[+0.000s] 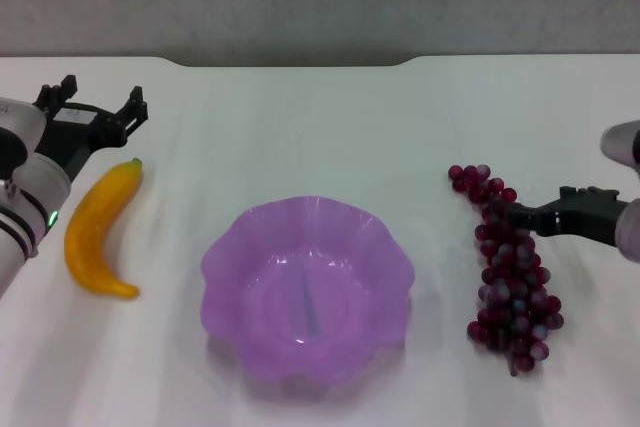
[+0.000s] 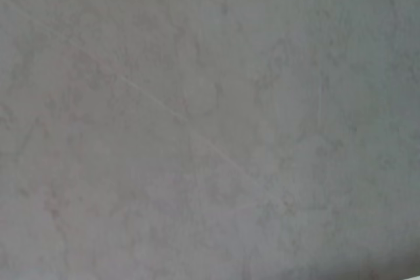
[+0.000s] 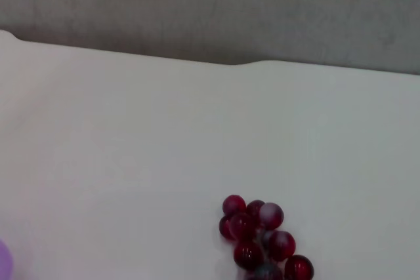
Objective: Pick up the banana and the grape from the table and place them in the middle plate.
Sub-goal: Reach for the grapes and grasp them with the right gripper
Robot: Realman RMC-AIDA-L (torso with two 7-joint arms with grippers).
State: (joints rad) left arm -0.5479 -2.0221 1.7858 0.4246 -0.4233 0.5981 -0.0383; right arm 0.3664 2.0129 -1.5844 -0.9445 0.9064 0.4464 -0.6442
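On the white surface (image 1: 320, 127) seen from the head camera, a scalloped purple plate (image 1: 222, 265) sits empty at centre, fruit to either side. The banana (image 1: 98, 229) lies to the robot's left, its long axis running near to far and leaning slightly toward the plate, greenish stem tip at the far end. The left hand (image 1: 100, 107) hovers just beyond that stem end, fingers spread, so the fruit lies on its near side. On the right, the bunch of grapes (image 1: 508, 272) runs near to far as well, its narrow end farthest away. The right hand (image 1: 515, 215) reaches in from the outer side across the bunch's upper part; its fingers are spread. Each arm is nearest its own fruit.

From the left wrist camera, only a blurred grey-white field shows, nothing of the banana.

From the right wrist camera, the far end of the grape bunch (image 3: 259, 234) rests on the surface, a sliver of plate (image 3: 4, 260) at the picture's edge.
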